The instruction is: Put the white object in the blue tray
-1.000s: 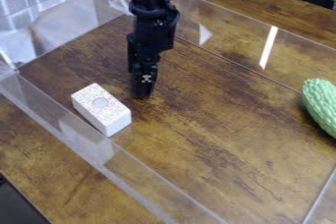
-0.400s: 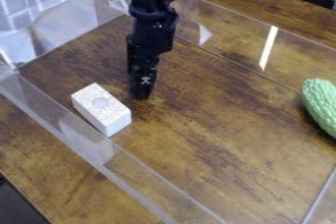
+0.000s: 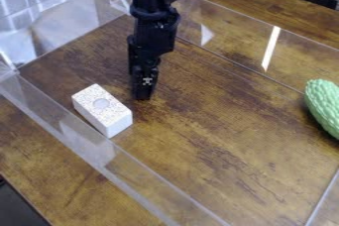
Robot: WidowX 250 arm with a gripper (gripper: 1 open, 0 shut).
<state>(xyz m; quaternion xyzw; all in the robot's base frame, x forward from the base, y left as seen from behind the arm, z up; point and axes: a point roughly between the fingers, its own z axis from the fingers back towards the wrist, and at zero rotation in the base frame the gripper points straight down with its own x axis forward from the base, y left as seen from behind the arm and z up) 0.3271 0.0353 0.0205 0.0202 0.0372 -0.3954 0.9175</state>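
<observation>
On the table, centre-left of the frame: the black robot gripper point(image 3: 143, 91) points straight down, its tip low over the dark wood-grain tabletop point(image 3: 225, 141), which lies under a clear sheet.
Change: none; arm, gripper and both objects sit exactly as they did a second ago.
Gripper state: its fingers read as one dark mass from this angle, and it looks closed and holds nothing.
Task object: the small white brick-shaped block with a speckled top point(image 3: 102, 109) lies flat in the lower left, just beside the gripper tip and apart from it.
Other object: a green bumpy oval thing point(image 3: 323, 106) rests at the right edge, well apart.
Blue tray: not in view.
Meaning: my reading is a pause before the grasp; the block is not yet picked up.
</observation>
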